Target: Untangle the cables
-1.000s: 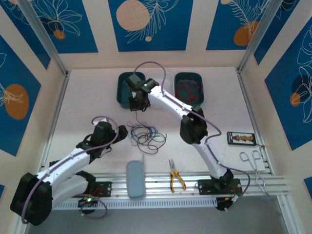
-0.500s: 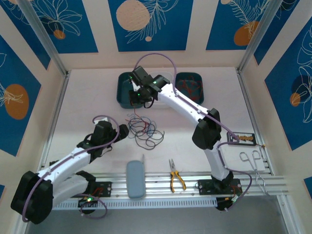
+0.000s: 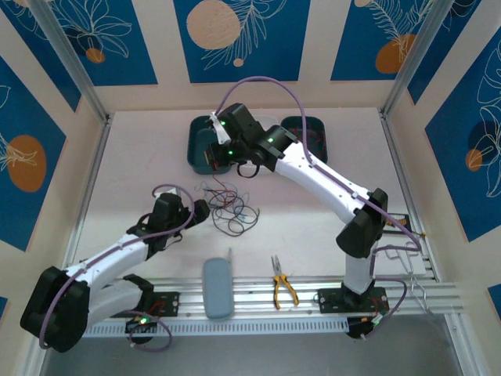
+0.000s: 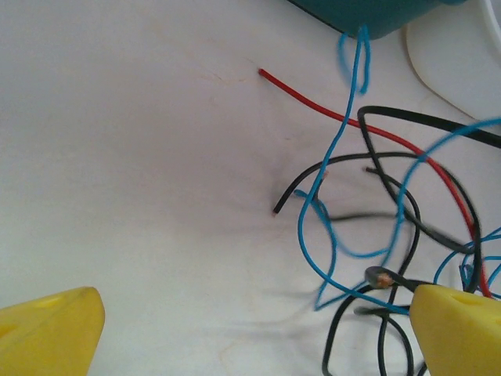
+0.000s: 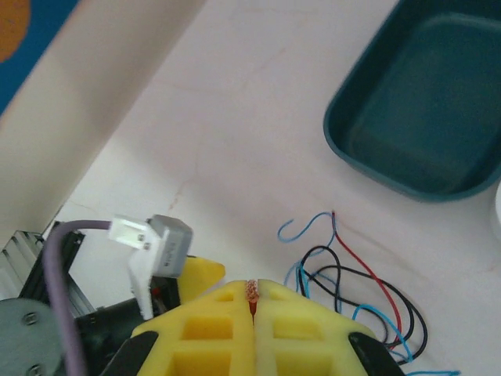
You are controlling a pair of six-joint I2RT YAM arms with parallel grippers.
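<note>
Cables (image 3: pixel 228 208) in red, black and light blue lie in a loose tangle near the middle of the worktop (image 3: pixel 141 164), just on the near side of the far-left teal tray (image 3: pixel 196 141). The left end effector (image 3: pixel 200 210) sits low at the tangle's left edge, fingers spread wide. The right end effector (image 5: pixel 252 288), above the tray's near edge, is pressed together, pinching the bare tip of one red strand.

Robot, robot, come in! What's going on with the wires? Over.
Left gripper open at the cables' edge. Right gripper shut on a cable end, near the teal tray. Cables tangled in a pile. Pliers off to the side, not blocking.
</note>
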